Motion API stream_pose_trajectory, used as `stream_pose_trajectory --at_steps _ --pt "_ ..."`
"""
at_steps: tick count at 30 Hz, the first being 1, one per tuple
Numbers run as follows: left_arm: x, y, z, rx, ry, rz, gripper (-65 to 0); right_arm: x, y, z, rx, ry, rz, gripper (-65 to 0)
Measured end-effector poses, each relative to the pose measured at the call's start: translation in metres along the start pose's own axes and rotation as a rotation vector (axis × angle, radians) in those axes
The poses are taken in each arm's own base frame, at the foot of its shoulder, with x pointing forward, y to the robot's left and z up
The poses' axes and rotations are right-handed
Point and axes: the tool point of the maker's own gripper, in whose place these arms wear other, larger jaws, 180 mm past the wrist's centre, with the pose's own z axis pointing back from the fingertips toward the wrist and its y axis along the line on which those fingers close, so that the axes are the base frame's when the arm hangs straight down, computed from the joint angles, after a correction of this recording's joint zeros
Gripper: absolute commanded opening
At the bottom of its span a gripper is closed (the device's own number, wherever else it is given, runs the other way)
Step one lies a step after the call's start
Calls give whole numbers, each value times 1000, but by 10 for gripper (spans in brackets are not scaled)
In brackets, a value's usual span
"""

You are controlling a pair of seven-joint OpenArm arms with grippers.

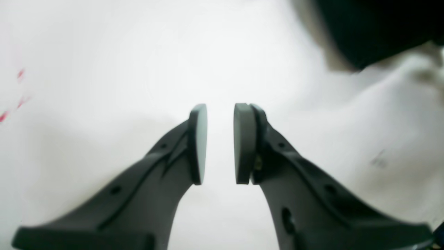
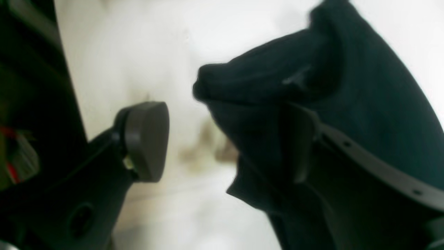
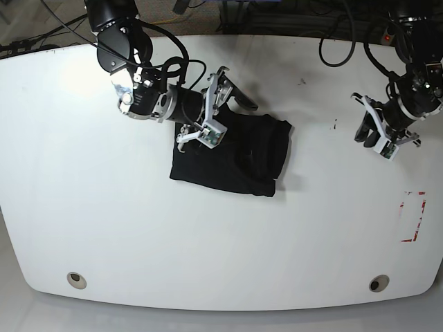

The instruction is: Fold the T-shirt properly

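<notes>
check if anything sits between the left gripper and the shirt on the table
Nothing visible does. The left gripper hovers slightly open over bare table, well apart from the T-shirt, with only white surface between. The right gripper is already at the shirt's far side.

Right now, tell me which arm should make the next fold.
Right. The right claw is open at the T-shirt, cloth lying below its fingers. The left claw hangs slightly open over bare table, far away.

The base view looked steeply down from above the white table [image 3: 221,242], taking in both arms and the T-shirt [image 3: 232,155]. The right wrist view sat close behind its gripper [image 2: 225,139], well above the T-shirt [image 2: 347,104]. The left wrist view faced bare table [image 1: 138,52], catching only the T-shirt's [image 1: 374,27] edge.
</notes>
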Motion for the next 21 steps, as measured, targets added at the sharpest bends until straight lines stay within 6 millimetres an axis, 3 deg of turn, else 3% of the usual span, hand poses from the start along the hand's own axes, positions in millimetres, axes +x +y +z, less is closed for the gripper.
stream_pose_trajectory --at_steps 4,10,13,17,18,21 --pt "-15 15 12 55 28 27 -525 -6 7 -18 -21 94 147 -176" --pt "-26 12 11 45 47 55 -525 4 9 -52 -79 168 328 -193" --pt "-34 11 10 38 63 72 -525 -4 5 -65 -101 200 370 -341" --pt "-39 6 9 31 69 86 -525 -17 5 -80 -86 214 371 -609" --pt "-37 6 8 30 61 90 -525 -22 4 -82 -87 229 373 -634" --pt "-38 5 8 31 61 93 -525 -24 6 -84 -79 224 367 -618"
